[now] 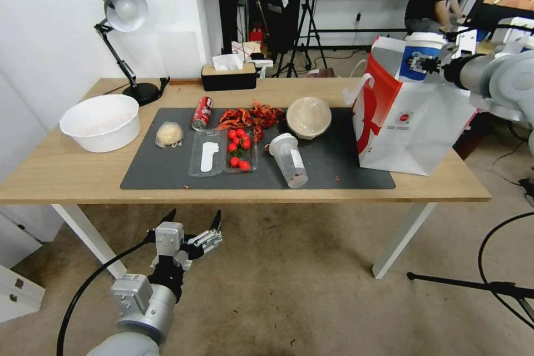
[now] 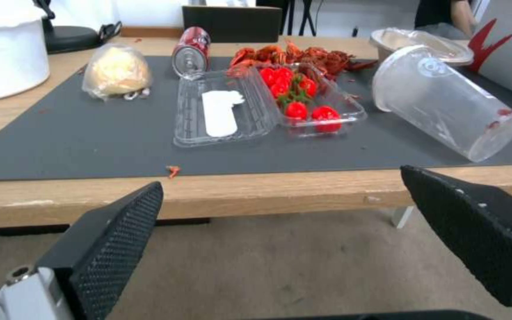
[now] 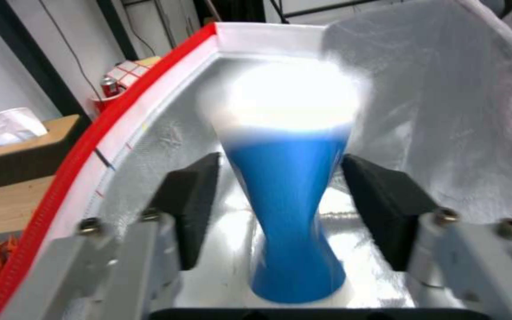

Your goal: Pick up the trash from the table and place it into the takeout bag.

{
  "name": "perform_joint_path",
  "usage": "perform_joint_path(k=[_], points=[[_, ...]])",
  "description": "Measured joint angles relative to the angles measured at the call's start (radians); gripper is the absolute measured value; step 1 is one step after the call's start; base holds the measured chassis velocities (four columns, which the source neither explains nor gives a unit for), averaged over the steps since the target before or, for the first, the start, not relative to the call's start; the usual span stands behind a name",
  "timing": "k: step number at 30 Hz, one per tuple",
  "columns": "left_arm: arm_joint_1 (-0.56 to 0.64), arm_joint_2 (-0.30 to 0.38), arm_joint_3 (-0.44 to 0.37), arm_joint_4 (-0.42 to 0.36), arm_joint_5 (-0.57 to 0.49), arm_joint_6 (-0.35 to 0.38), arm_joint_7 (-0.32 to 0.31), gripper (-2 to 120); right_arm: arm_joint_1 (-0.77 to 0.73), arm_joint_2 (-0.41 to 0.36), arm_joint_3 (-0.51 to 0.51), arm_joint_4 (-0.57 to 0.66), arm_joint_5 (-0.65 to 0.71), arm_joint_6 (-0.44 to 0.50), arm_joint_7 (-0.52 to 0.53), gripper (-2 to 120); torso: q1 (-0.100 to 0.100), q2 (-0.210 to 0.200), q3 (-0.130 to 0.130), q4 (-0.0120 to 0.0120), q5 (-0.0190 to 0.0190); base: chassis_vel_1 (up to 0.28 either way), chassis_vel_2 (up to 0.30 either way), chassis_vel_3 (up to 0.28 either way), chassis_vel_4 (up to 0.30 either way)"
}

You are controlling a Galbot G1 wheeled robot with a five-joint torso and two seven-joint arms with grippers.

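Note:
My right gripper [image 1: 433, 64] hovers over the mouth of the takeout bag [image 1: 411, 128] at the table's right end. In the right wrist view this gripper [image 3: 280, 162] stands open. The blue-and-white paper cup [image 3: 286, 200] is upright between its pads, a gap on each side, over the foil lining [image 3: 446, 111]. The cup [image 1: 421, 54] shows at the bag's top. A clear plastic cup [image 1: 289, 158] lies on its side on the dark mat. A tan domed bowl [image 1: 308, 117], a red can [image 1: 202, 113] and a wrapped beige lump [image 1: 169, 134] are farther back. My left gripper [image 1: 193, 216] is open below the table's front edge.
A white basin [image 1: 100, 121] sits at the table's [image 1: 67, 172] left end, with a desk lamp [image 1: 123, 11] behind it. A tissue box [image 1: 228, 75] stands at the back edge. An open clamshell with tomatoes [image 1: 222, 153] and red crayfish shells [image 1: 250, 117] lie mid-mat.

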Motion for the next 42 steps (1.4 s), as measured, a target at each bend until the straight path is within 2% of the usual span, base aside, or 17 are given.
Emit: perform_joint_path(k=[1, 2, 4, 6, 8, 9, 12, 23, 30, 31, 33, 34, 35, 38, 39, 42], points=[[0.000, 0.000, 0.000, 0.000, 0.000, 0.000, 0.000, 100, 0.000, 0.000, 0.000, 0.000, 0.000, 0.000, 0.000, 48, 0.000, 0.000, 0.000, 0.0000, 0.0000, 0.000, 0.000, 0.000, 0.000], [0.000, 0.000, 0.001, 0.000, 0.000, 0.000, 0.000, 100, 0.001, -0.001, -0.004, 0.000, 0.014, 0.001, 0.014, 61, 0.000, 0.000, 0.000, -0.0001, 0.0000, 0.000, 0.000, 0.000, 0.000], [0.000, -0.001, 0.001, 0.000, 0.000, 0.000, 0.001, 100, 0.001, -0.002, -0.005, 0.000, 0.023, 0.001, 0.023, 65, 0.000, 0.000, 0.000, -0.0002, 0.0001, 0.000, 0.000, 0.000, 0.000], [0.000, -0.001, 0.002, 0.000, 0.000, 0.000, 0.001, 100, 0.001, -0.007, -0.005, 0.002, 0.042, 0.002, 0.041, 78, 0.000, 0.000, 0.000, -0.0003, 0.0002, 0.000, 0.000, 0.000, 0.000], [0.000, -0.001, 0.002, 0.000, 0.000, 0.000, 0.001, 100, 0.000, -0.008, -0.005, 0.003, 0.046, 0.002, 0.044, 78, 0.000, 0.000, 0.000, -0.0003, 0.0001, 0.000, 0.000, 0.000, 0.000], [0.000, -0.001, 0.002, 0.000, 0.000, 0.000, 0.001, 100, -0.002, -0.011, -0.005, 0.005, 0.055, 0.002, 0.052, 89, 0.000, 0.000, 0.000, -0.0003, 0.0000, 0.000, 0.000, 0.000, 0.000], [0.000, 0.001, 0.002, 0.000, 0.000, 0.000, 0.001, 100, -0.010, -0.018, -0.002, 0.005, 0.062, 0.003, 0.061, 98, 0.000, 0.000, 0.000, -0.0002, 0.0002, 0.000, 0.000, 0.000, 0.000], [-0.002, 0.004, 0.001, -0.002, 0.000, 0.000, 0.002, 100, -0.041, -0.027, 0.026, 0.017, 0.051, 0.006, 0.052, 100, 0.000, 0.000, 0.000, -0.0002, 0.0002, 0.000, 0.000, 0.000, 0.000], [-0.001, 0.004, -0.002, -0.007, 0.000, 0.000, 0.005, 100, -0.090, -0.036, 0.103, 0.068, 0.010, 0.011, -0.022, 100, 0.000, 0.000, 0.000, -0.0002, 0.0002, 0.000, 0.000, 0.000, 0.000], [-0.001, 0.002, -0.002, -0.007, 0.000, 0.000, 0.006, 100, -0.111, -0.043, 0.122, 0.095, -0.020, 0.037, -0.071, 100, 0.000, 0.000, 0.000, -0.0002, 0.0001, 0.000, 0.000, 0.000, 0.000], [-0.001, -0.004, -0.001, -0.007, 0.001, -0.002, 0.008, 100, -0.209, -0.060, 0.161, 0.190, -0.159, 0.198, -0.249, 100, 0.000, 0.000, 0.000, -0.0003, 0.0002, 0.000, 0.000, 0.000, 0.000], [-0.001, -0.004, -0.001, -0.007, 0.001, -0.002, 0.008, 100, -0.209, -0.060, 0.161, 0.190, -0.159, 0.198, -0.249, 100, 0.000, 0.000, 0.000, -0.0003, 0.0002, 0.000, 0.000, 0.000, 0.000], [-0.001, -0.005, -0.001, -0.007, 0.001, -0.005, 0.009, 100, -0.260, -0.060, 0.177, 0.240, -0.242, 0.299, -0.307, 100, 0.000, 0.000, 0.000, -0.0002, 0.0002, 0.000, 0.000, 0.000, 0.000], [0.000, -0.006, -0.001, -0.004, 0.001, -0.014, 0.010, 100, -0.417, -0.040, 0.234, 0.336, -0.384, 0.509, -0.390, 100, 0.000, 0.000, 0.000, 0.0001, 0.0002, 0.000, 0.000, 0.000, 0.000], [0.000, -0.006, -0.001, -0.004, 0.001, -0.014, 0.010, 100, -0.417, -0.040, 0.234, 0.336, -0.384, 0.509, -0.390, 100, 0.000, 0.000, 0.000, 0.0001, 0.0002, 0.000, 0.000, 0.000, 0.000], [0.000, -0.005, -0.002, 0.000, -0.002, -0.017, 0.010, 100, -0.724, -0.001, 0.342, 0.423, -0.581, 0.715, -0.472, 100, 0.000, 0.000, 0.000, -0.0004, 0.0004, 0.000, 0.000, 0.000, 0.000]])
